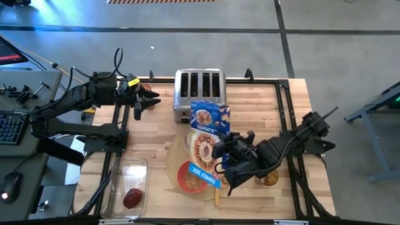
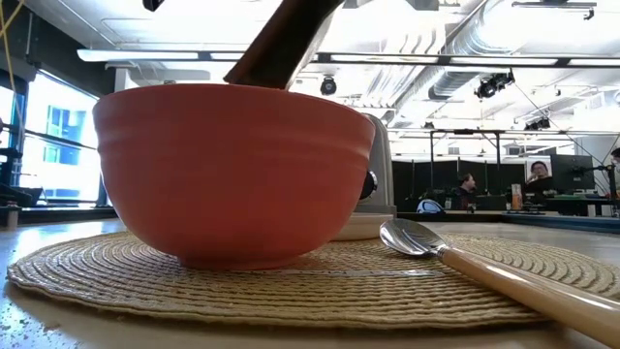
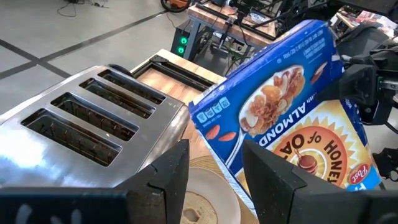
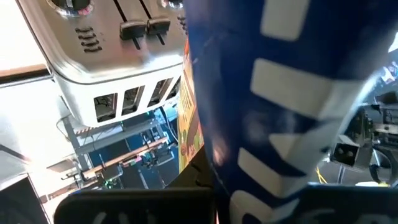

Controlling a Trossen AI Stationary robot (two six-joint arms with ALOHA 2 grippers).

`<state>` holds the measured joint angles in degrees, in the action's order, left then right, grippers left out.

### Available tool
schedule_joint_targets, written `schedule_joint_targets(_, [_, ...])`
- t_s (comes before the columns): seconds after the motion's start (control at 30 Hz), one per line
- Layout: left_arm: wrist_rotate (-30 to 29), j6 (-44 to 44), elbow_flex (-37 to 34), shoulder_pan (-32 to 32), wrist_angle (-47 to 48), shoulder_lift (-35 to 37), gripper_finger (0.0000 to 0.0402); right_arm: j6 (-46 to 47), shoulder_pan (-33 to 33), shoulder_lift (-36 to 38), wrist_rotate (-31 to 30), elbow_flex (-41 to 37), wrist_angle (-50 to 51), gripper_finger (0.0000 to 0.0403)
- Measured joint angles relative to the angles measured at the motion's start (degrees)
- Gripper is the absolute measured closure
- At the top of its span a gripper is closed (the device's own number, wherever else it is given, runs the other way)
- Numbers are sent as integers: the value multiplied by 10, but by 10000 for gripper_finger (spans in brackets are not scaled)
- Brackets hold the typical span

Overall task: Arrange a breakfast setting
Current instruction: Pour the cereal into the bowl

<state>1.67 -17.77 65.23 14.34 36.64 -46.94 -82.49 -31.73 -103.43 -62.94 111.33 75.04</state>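
Clamping a blue cereal box [image 1: 206,140] in the right gripper [image 1: 226,156], tilted over the red bowl [image 1: 190,178] on the round tan placemat [image 1: 175,164], near the front of the worktop [image 1: 281,119]. Hovering at the worktop's back left edge with the left gripper [image 1: 139,100], fingers [image 3: 158,180] parted and empty, just beside the silver toaster [image 1: 199,90]. Lying elsewhere: bagel half on the small white plate [image 3: 221,190] between toaster and bowl, wooden-handled spoon [image 2: 484,267] on the placemat beside the bowl, dark red fruit [image 1: 132,198] inside the clear tub [image 1: 119,172] at front left.
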Motion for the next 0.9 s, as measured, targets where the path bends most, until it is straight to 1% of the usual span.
schedule_joint_targets(0.17, [0, 0, 0, 0, 0, 0, 264, 0, -1, -1, -7, 0, 0, 403])
schedule_joint_targets(0.3, [0, 0, 0, 0, 0, 0, 264, 0, -1, -1, 12, 0, -4, 403])
schedule_joint_targets(0.47, [0, 0, 0, 0, 0, 0, 264, 1, 0, -1, -24, 0, -1, 403])
schedule_joint_targets(0.63, [0, 0, 0, 0, 0, 0, 264, -6, 1, -1, 13, 0, 0, 403])
schedule_joint_targets(0.67, [0, 0, 0, 0, 0, 0, 264, -11, 1, -1, 14, 0, -1, 403])
schedule_joint_targets(0.8, [0, 0, 0, 0, 0, 0, 264, -17, 2, -1, -20, 0, -2, 403])
schedule_joint_targets(0.9, [0, 0, 0, 0, 0, 0, 264, -12, 4, -3, 2, 0, -5, 403])
